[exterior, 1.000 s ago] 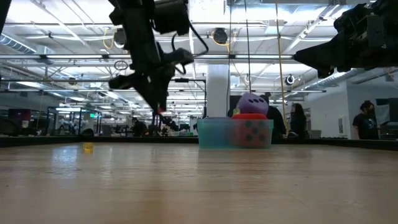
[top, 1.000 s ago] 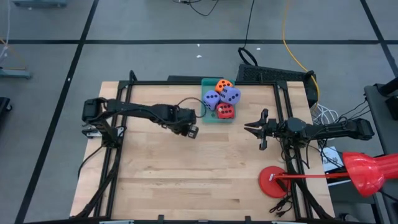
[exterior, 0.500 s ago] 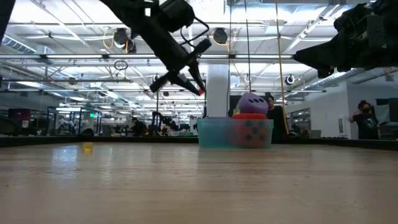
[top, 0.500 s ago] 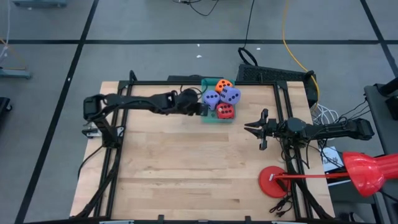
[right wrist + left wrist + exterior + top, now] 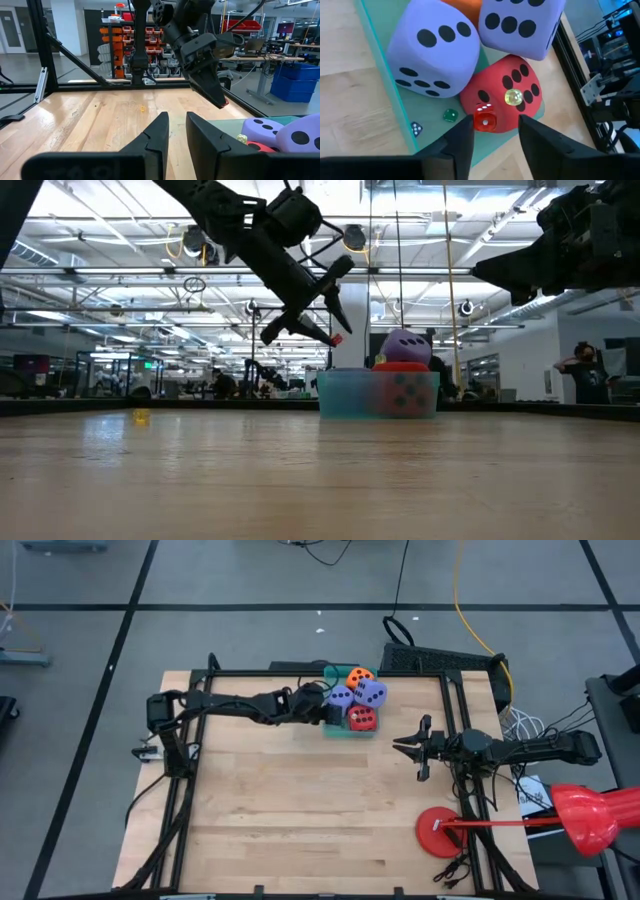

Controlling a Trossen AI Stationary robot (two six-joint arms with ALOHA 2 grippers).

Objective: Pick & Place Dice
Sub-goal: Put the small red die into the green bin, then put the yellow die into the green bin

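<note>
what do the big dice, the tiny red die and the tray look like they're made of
Big dice, e.g. the lavender one: probably foam or soft plastic; matte, rounded corners, flat dark pips.
Tiny red die, between the open fingers of the left claw: likely translucent hard plastic, since it glows and shines.
Teal tray: seemingly clear-tinted plastic; a thin wall, see-through in the low view.

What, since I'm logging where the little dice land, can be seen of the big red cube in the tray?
The red cube looks soft and foam-like, with rounded corners and dark pips on each visible face. It sits in a corner of the teal tray, with two purple cubes pressed against it from above. A small yellow die rests on it. A small red die shows in front of it, between the fingers of the open left tool; whether that die touches the cube cannot be told.
</note>
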